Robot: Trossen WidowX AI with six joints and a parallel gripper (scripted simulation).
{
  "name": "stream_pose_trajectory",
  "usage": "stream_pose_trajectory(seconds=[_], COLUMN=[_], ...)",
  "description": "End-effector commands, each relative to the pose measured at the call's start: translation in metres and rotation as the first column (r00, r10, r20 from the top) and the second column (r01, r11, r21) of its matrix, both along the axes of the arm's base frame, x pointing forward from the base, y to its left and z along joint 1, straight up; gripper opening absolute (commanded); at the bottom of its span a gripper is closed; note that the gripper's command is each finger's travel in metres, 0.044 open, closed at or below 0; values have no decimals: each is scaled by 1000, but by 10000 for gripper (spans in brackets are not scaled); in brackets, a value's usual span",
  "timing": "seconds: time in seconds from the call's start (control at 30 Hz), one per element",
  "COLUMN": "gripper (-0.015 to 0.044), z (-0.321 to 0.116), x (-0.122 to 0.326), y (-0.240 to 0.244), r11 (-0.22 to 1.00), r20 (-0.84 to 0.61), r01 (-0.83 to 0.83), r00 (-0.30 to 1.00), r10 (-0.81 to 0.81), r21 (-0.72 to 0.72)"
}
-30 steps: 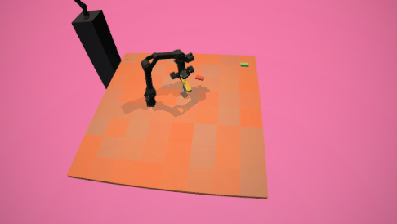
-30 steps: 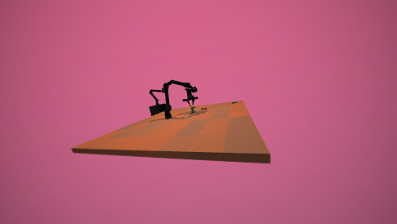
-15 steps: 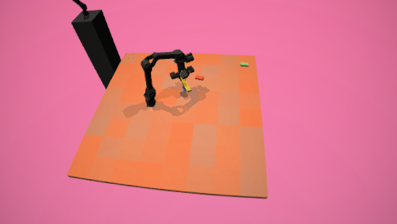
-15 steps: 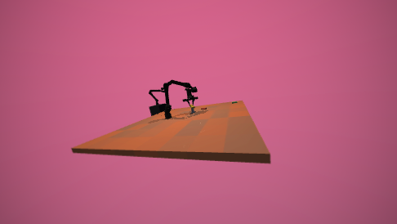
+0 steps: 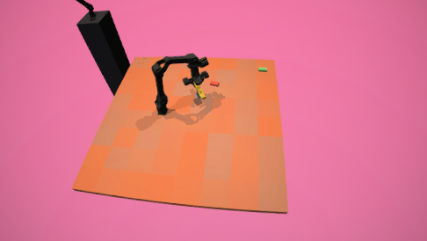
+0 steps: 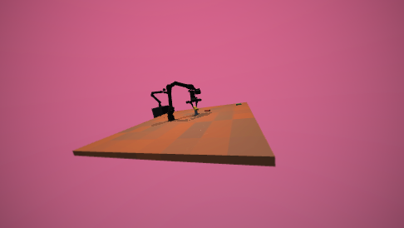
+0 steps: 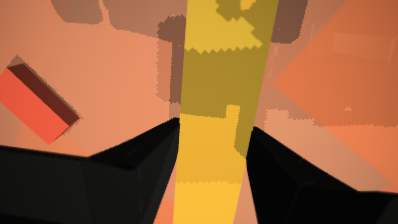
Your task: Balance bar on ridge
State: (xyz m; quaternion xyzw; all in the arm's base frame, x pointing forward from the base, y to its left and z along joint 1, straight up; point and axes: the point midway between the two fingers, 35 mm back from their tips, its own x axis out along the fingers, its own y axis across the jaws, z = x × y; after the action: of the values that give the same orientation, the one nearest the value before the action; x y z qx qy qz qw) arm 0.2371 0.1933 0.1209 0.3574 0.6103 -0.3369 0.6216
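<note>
A long yellow bar (image 5: 201,92) (image 6: 195,108) (image 7: 212,165) is between the two black fingers of my gripper (image 5: 198,88) (image 7: 214,130). The gripper is shut on it, with a finger against each long side in the wrist view. The bar is off the table top. A small blue-grey piece, seemingly the ridge (image 5: 198,95) (image 6: 196,112), shows below the bar. It is mostly hidden by the bar in the top view and does not show in the wrist view. The views are too small to tell whether bar and ridge touch, or whether the bar is level.
A red block (image 5: 214,83) (image 6: 207,111) (image 7: 35,107) lies on the table (image 5: 189,154) (image 6: 166,143) near the bar. A green block (image 5: 263,69) (image 6: 238,104) lies at the far right corner. A tall black pillar (image 5: 103,48) stands at the table's far left edge.
</note>
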Motion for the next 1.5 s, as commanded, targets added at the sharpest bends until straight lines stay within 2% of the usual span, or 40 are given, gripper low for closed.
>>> stream_pose_trajectory(seconds=[0.0,1.47], gripper=[0,0], z=[-1,-5], x=[0,-1], y=[0,0], r11=[1000,1000], r20=[-3,-3], r01=[1,1], r00=[1000,1000], r10=[-1,-1], r21=[3,3])
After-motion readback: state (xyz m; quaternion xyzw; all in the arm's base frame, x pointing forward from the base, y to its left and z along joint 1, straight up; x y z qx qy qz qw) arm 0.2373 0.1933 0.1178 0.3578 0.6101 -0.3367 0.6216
